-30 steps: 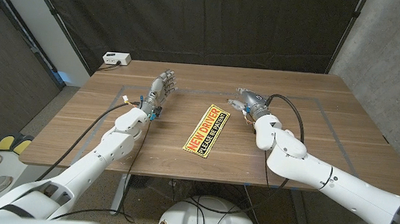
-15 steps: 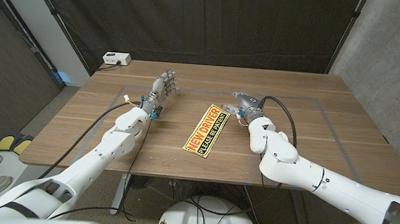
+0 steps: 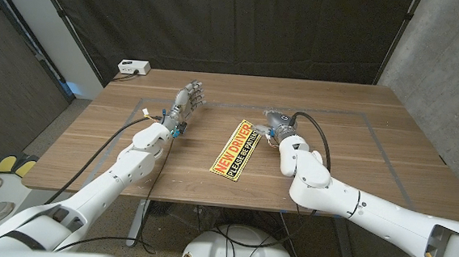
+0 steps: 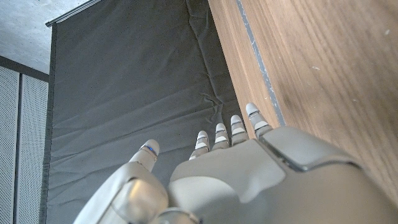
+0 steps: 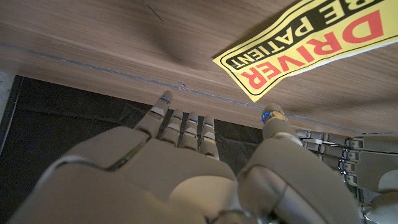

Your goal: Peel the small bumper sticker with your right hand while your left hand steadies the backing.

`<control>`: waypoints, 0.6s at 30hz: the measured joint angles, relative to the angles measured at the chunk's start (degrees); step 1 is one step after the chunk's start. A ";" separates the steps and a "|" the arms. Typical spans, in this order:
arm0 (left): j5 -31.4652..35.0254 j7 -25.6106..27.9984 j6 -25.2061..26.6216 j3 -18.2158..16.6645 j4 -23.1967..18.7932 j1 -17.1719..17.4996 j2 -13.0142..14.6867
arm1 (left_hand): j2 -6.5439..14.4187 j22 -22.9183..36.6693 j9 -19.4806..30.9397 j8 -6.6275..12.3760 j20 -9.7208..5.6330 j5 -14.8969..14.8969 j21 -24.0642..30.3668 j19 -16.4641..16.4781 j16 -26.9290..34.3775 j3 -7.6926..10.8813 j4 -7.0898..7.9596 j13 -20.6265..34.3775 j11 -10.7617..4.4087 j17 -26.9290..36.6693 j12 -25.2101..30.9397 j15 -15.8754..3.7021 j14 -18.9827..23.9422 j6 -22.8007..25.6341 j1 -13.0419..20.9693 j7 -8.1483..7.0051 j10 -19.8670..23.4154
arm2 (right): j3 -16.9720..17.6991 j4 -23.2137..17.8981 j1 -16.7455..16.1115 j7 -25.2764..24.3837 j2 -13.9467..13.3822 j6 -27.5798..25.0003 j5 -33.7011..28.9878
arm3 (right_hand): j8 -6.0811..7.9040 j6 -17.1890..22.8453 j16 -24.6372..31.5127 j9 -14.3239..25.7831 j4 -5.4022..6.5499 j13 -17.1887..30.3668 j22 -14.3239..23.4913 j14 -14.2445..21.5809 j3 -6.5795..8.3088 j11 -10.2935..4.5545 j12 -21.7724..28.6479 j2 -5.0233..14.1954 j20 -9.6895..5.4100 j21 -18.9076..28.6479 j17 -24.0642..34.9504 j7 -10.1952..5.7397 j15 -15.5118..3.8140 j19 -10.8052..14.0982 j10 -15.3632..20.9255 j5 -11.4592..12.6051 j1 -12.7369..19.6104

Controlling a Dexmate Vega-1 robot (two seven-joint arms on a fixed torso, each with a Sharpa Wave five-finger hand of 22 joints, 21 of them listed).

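Both robot hands hovered empty above the counter (image 3: 390, 148), the bumper sticker (image 3: 238, 148) lying flat between them.

In the head view, left of centre, the left robot hand (image 3: 186, 103) hovered edge-down above the counter, fingers straight, spread a little and holding nothing, well apart from the sticker; the left wrist view showed its fingertips (image 4: 219, 129) pointing toward the counter's far edge and the dark curtain (image 3: 245, 24). At the centre the yellow, black and red sticker lay slantwise on the wood, untouched. Just to its right, near its upper end, the right robot hand (image 3: 275, 120) hovered with its fingers apart, gripping nothing; the right wrist view showed its fingers (image 5: 180, 121) extended, with the sticker's corner beside the thumb. At upper left, a small white box (image 3: 132, 67) sat by the counter's far corner.
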 measured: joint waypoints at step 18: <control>0.01 -0.14 0.69 0.34 0.87 -0.99 -0.20 | 0.00 0.00 0.00 0.00 0.00 0.00 0.00 0.00 0.00 0.00 0.00 0.00 0.00 0.00 0.00 0.00 0.00 0.00 0.00 0.00 0.00 | -3.08 3.89 3.29 6.26 2.04 -1.62 -1.73 | 0.00 -0.45 0.00 0.00 0.07 0.00 0.00 -0.24 -0.06 0.00 0.00 0.47 0.00 0.00 -0.01 -0.02 0.24 -0.01 0.00 0.89 1.49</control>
